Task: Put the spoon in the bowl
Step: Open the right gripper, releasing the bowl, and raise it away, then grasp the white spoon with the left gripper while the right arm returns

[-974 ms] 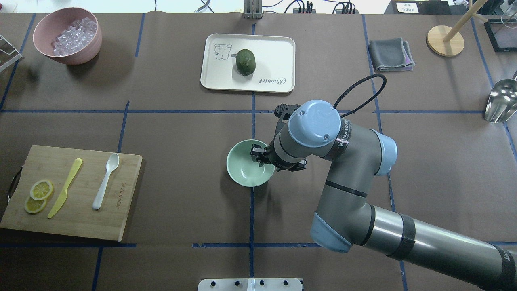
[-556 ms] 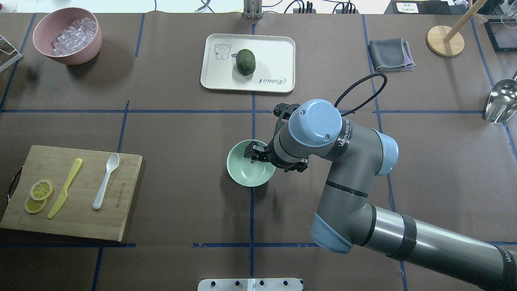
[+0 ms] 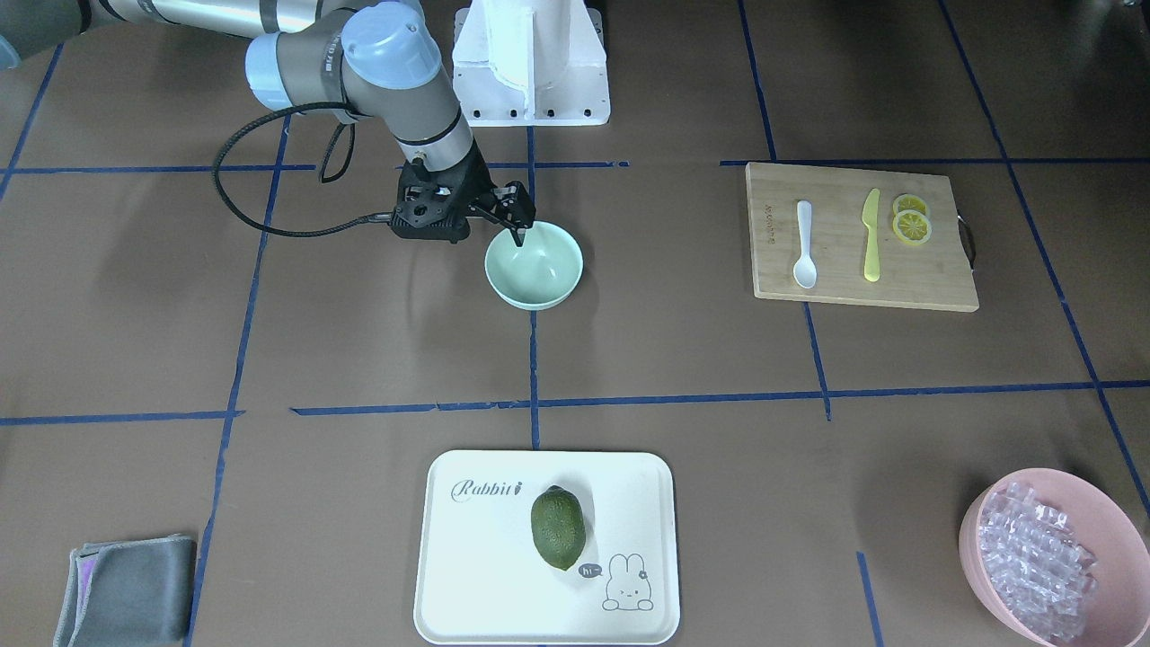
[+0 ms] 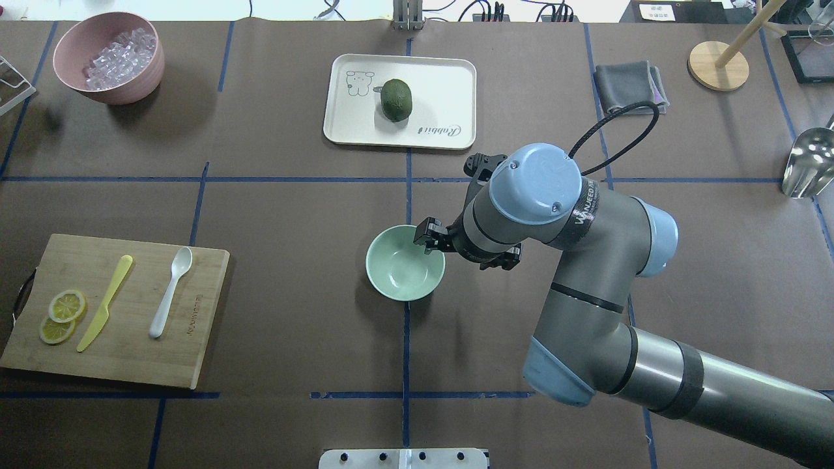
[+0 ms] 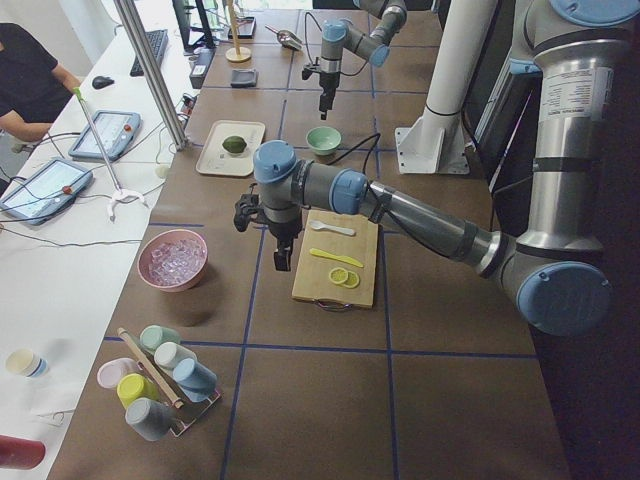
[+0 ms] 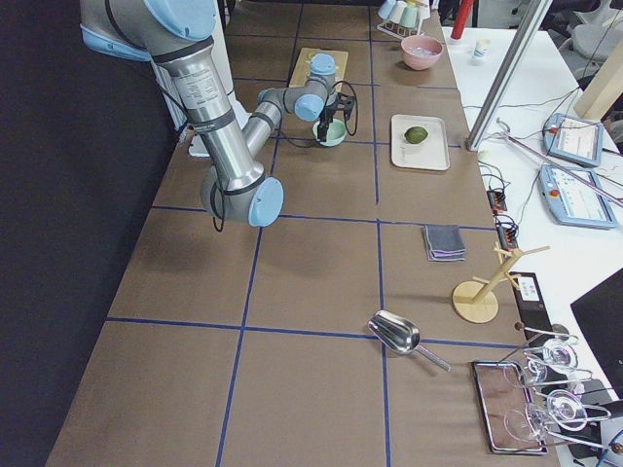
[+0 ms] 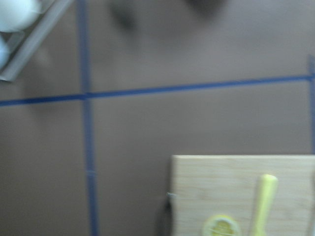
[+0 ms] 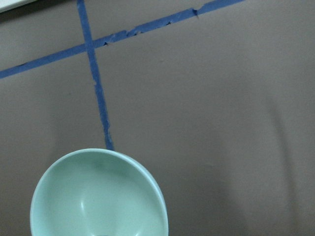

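Observation:
The white spoon (image 4: 171, 293) lies on the wooden cutting board (image 4: 189, 339) at the table's left, next to the yellow knife (image 4: 104, 303). It also shows in the front view (image 3: 803, 244). The mint-green bowl (image 4: 404, 264) stands empty at the table's middle and shows in the right wrist view (image 8: 98, 196). My right gripper (image 3: 499, 223) hangs over the bowl's right rim, jaws apart and empty. My left gripper (image 5: 283, 252) shows only in the exterior left view, hanging beside the board's end. I cannot tell whether it is open or shut.
Lemon slices (image 4: 62, 316) lie on the board. A pink bowl of ice (image 4: 107, 55) stands far left. A white tray (image 4: 449, 78) with a green fruit (image 4: 397, 99) lies beyond the bowl. A grey cloth (image 4: 629, 88), a wooden stand (image 4: 717, 65) and a metal scoop (image 4: 808, 163) are at the right.
My right gripper has moved right but still hangs over the bowl's rim. The bowl stays in place. The spoon has not moved.

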Controlling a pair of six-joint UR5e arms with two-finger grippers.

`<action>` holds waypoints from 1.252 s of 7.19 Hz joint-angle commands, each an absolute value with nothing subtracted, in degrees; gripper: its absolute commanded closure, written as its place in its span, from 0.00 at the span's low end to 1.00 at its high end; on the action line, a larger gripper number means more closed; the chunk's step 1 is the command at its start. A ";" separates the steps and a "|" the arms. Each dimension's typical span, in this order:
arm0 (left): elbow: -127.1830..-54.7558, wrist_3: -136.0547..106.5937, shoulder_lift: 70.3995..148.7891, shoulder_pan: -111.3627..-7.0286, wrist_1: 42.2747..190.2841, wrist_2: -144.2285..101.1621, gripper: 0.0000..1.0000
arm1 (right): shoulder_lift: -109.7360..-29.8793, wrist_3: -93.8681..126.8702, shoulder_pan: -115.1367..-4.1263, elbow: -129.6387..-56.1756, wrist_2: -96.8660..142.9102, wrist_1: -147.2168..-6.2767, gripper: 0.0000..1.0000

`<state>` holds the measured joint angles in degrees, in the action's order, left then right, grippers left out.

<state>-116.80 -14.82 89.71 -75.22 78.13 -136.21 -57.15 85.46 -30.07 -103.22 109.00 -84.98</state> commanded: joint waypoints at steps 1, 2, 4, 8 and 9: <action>-124.61 -30.27 90.00 -65.07 78.04 -134.84 0.00 | -58.97 78.81 -35.13 -104.76 110.73 -88.23 0.00; -124.45 -31.89 90.17 -62.60 79.44 -133.35 0.00 | -60.54 70.40 -40.03 -106.16 114.66 -91.11 0.01; -123.06 -43.62 90.18 -53.23 88.71 -125.90 0.00 | -66.23 50.38 -54.68 -109.67 126.42 -95.26 0.01; -113.83 -56.76 90.53 -40.73 104.15 -116.22 0.01 | -78.12 24.64 -68.63 -109.69 132.54 -95.27 0.01; -112.51 -56.95 91.05 -40.35 104.32 -116.02 0.01 | -78.92 24.17 -68.73 -109.77 132.54 -95.27 0.01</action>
